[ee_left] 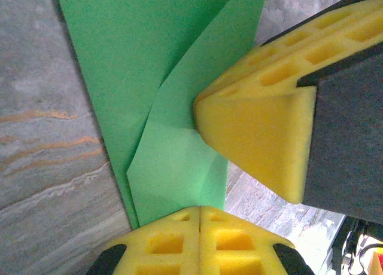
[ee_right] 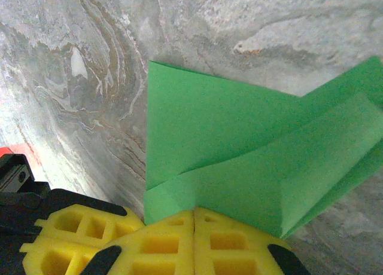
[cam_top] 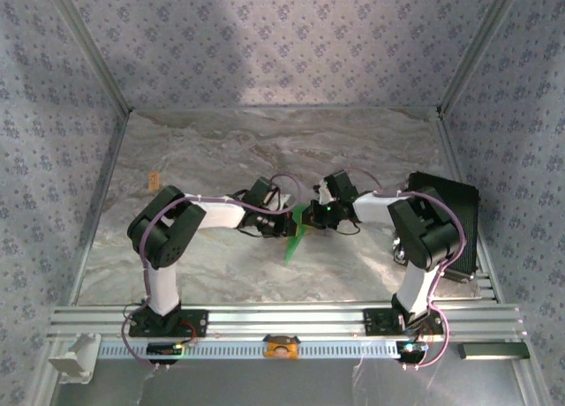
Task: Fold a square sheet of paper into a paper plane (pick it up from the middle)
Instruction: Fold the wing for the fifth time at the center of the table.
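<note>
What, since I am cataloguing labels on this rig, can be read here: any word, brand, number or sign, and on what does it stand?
No text can be read in any view.
green paper: plain, no marks.
tan tag on the table: too small to read.
orange part on the front rail: blurred, unreadable.
wallpaper: a small repeating pattern, no letters.

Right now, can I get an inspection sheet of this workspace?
Surface: grey marbled tabletop.
Job's things: green paper, partly folded, held at centre between both tools.
Clutter: black ribbed box at right; small tan item at left.
Grippers: left tool and right tool both shut on the green paper.
Cables: purple cables run along both arms.
Surroundings: patterned fabric walls, aluminium frame rails.
</note>
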Action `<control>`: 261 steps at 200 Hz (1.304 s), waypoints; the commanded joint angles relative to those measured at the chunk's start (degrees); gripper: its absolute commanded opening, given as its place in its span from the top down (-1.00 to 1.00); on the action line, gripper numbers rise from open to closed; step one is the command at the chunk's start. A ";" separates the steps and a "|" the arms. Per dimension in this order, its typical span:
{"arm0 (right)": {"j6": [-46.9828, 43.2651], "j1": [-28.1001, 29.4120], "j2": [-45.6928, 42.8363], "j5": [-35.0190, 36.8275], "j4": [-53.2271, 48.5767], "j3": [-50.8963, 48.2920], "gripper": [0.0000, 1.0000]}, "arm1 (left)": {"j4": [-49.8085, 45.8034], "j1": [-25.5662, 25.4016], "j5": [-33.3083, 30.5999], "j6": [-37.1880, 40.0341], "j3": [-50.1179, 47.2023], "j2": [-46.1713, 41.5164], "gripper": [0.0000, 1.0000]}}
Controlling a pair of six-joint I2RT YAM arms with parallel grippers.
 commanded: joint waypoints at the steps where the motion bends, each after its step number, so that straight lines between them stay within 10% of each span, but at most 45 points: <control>1: -0.82 -2.21 1.80 3.89 0.59 0.35 0.85 | -8.29 -0.72 -3.59 0.00 -3.15 1.82 1.00; 148: -0.63 -8.64 2.07 10.43 -4.11 4.77 0.85 | -7.94 -2.14 -6.10 -1.90 -2.97 3.53 1.00; 261: -0.53 -3.60 -5.34 1.24 -3.12 2.35 0.82 | -7.96 -2.12 -6.62 -2.25 -2.54 2.43 1.00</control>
